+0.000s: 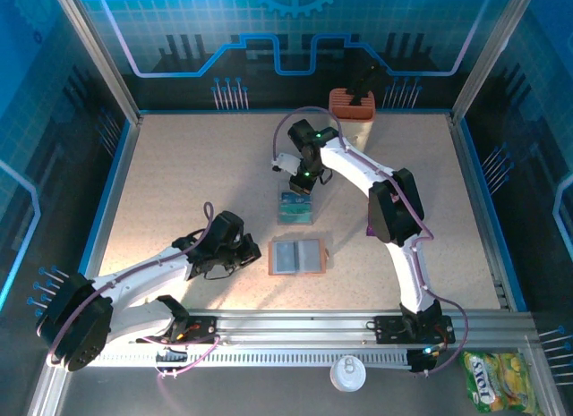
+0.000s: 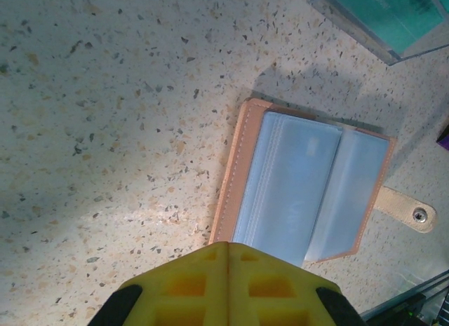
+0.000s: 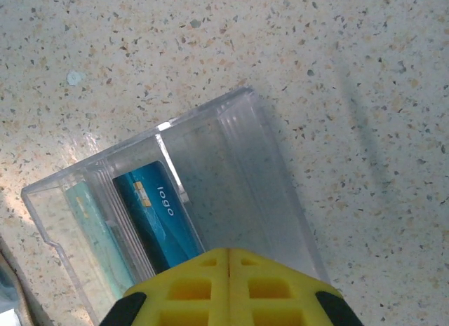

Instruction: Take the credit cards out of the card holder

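Yellow fingertips of the left gripper (image 2: pixel 228 270) sit right up at the lens, pressed together with nothing between them, just beside one edge of the card holder (image 2: pixel 309 193). Right gripper (image 3: pixel 228 273) is the same deal, pinched closed, over a clear plastic box (image 3: pixel 231 158). Biggest thing is the speckled table (image 1: pixel 179 183). Mid-table, the card holder lies flat and open, grey-blue pockets up, snap tab sticking out one side. The box sits just behind it, not touching. Credit cards (image 3: pixel 158 214) stand on edge inside the box: a blue one marked "logo" and a paler teal one beside it.
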